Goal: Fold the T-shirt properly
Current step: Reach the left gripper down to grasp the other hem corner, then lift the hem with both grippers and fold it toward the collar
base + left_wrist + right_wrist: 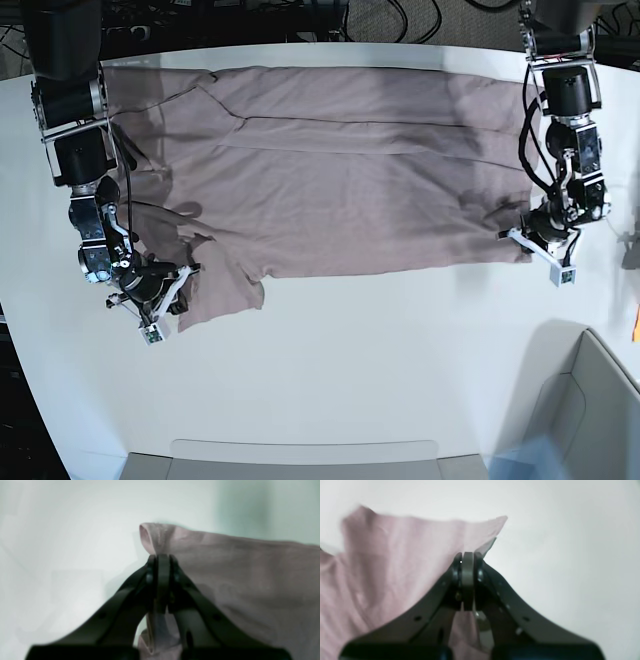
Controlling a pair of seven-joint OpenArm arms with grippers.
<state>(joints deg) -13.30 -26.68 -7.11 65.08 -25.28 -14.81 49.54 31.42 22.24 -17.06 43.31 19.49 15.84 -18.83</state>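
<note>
Closest to the left wrist camera, the left arm's black fingers (162, 557) are pressed together on a bunched corner of the T-shirt (250, 580), a small loop of pink cloth standing up just above their tips and more cloth hanging down between the finger arms. In the right wrist view the right arm's fingers (468, 555) are likewise clenched on a corner of the T-shirt (390, 562), with a pointed flap of cloth rising past the tips and the rest spreading away to the left. From the base camera the T-shirt (340, 190) lies spread wide across the far half of the white desk (380, 370), mostly flat with a few long creases running across it. The left arm's fingers (527, 233) grip its near corner at the right side of this view, while the right arm's fingers (180, 277) grip the ragged near corner at the left side, where the cloth is rumpled and dips toward the front. A grey bin (590, 410) sits at the near right corner of the desk.
</note>
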